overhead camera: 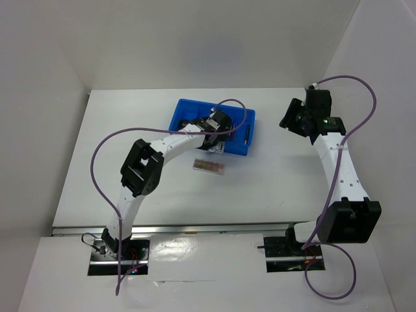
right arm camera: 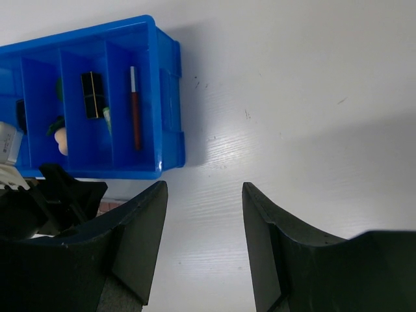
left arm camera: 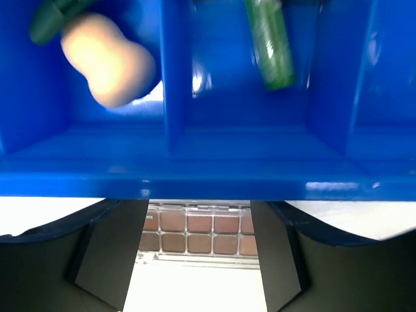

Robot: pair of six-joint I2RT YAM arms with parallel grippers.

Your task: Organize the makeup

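Observation:
The pinkish flat palette [overhead camera: 209,167] lies on the white table just in front of the blue tray [overhead camera: 242,148]. My left gripper [overhead camera: 216,130] hovers open and empty over the tray's near wall; in the left wrist view the palette [left arm camera: 198,234] shows between its fingers [left arm camera: 107,260]. The tray holds a peach sponge [left arm camera: 107,62], a dark green piece [left arm camera: 52,16] and a green tube [left arm camera: 270,42]. The right wrist view shows a black-gold case [right arm camera: 92,95] and a thin pencil [right arm camera: 134,107] in the tray's compartments. My right gripper [right arm camera: 203,195] is open and empty, above bare table right of the tray.
The blue tray's near wall [left arm camera: 208,175] lies right under the left gripper. White walls enclose the table on the left, back and right. The left arm's purple cable [overhead camera: 97,162] loops over the table's left side.

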